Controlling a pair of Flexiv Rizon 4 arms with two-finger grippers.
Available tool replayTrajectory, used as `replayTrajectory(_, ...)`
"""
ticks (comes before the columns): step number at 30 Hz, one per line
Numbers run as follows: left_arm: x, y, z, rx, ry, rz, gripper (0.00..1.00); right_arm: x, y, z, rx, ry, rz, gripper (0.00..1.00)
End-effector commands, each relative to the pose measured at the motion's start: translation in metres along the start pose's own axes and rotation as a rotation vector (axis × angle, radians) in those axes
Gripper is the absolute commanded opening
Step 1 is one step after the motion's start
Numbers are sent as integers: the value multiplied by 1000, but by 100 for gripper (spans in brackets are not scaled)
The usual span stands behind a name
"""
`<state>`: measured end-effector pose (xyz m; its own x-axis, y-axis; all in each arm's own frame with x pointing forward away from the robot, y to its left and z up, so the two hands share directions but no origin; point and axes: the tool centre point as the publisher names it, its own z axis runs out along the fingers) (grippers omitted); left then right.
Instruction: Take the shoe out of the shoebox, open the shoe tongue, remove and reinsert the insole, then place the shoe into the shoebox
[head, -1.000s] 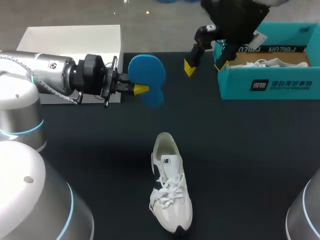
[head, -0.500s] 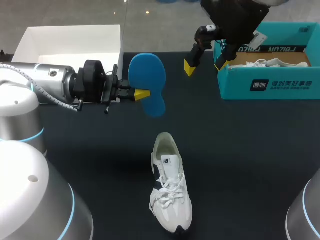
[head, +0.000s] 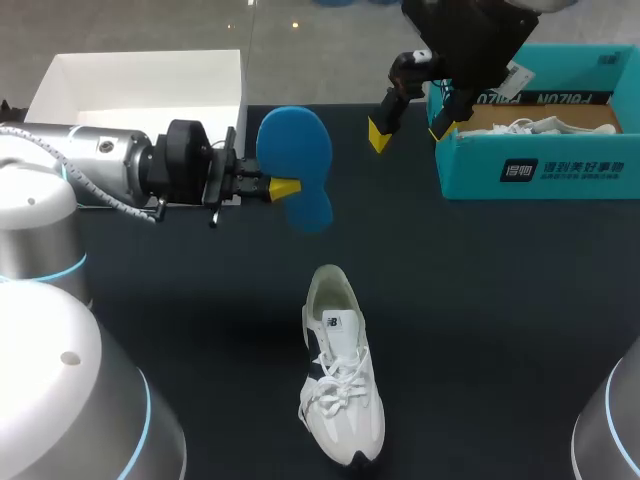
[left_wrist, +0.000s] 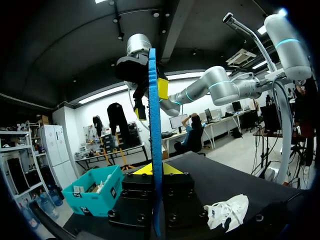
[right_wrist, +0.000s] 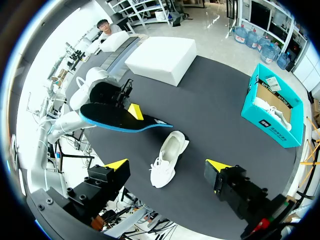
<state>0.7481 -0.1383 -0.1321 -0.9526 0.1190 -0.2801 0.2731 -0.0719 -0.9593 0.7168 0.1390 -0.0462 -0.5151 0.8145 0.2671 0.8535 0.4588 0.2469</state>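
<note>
A white sneaker (head: 340, 375) lies on the black table near the front middle, heel toward the back, laces loose; it also shows ahead of both wrists (left_wrist: 227, 212) (right_wrist: 170, 157). My left gripper (head: 283, 187) is shut on a blue insole (head: 296, 165), held above the table at the back left. In the left wrist view the insole (left_wrist: 155, 135) stands edge-on between the yellow tips (left_wrist: 152, 169). My right gripper (head: 408, 118) hangs open high at the back, beside the teal shoebox (head: 530, 170); its fingertips (right_wrist: 116, 164) stand far apart and empty.
The teal shoebox holds a second white shoe (head: 535, 125) and paper. A white closed box (head: 140, 90) stands at the back left, behind my left arm. The teal shoebox (right_wrist: 272, 112) and white box (right_wrist: 162, 60) also show in the right wrist view.
My left arm has drawn back slightly with the insole since a second ago; in the last half second nothing has moved. The right arm is still.
</note>
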Motion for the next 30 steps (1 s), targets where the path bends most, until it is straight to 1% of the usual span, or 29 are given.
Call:
replayTrajectory(1, -7, -11, 1, 139, -11, 304, 0, 0, 1, 1, 1, 0, 1, 100)
replayTrajectory(3, -4, -13, -1, 171, 27, 399, 0, 0, 1, 1, 1, 0, 1, 100)
replayTrajectory(5, -2, -10, -4, 156, 44, 469, 0, 0, 1, 1, 1, 0, 1, 100)
replayTrajectory(7, 1, -9, -6, 152, 95, 535, 0, 0, 1, 1, 1, 0, 1, 100)
replayTrajectory(9, 2, -7, -9, 141, 86, 586, 0, 0, 1, 1, 1, 0, 1, 100)
replayTrajectory(14, 4, -4, -17, 70, 98, 725, 0, 0, 1, 1, 1, 0, 1, 100)
replayTrajectory(16, 5, -3, -20, 27, 120, 773, 0, 0, 1, 1, 1, 0, 1, 100)
replayTrajectory(26, 10, 1, -22, -175, 122, 927, 0, 0, 1, 1, 1, 0, 1, 100)
replayTrajectory(27, 12, 0, -19, -188, 120, 929, 0, 0, 1, 1, 1, 0, 1, 100)
replayTrajectory(30, 12, 0, -19, -188, 120, 929, 0, 0, 1, 1, 1, 0, 1, 100)
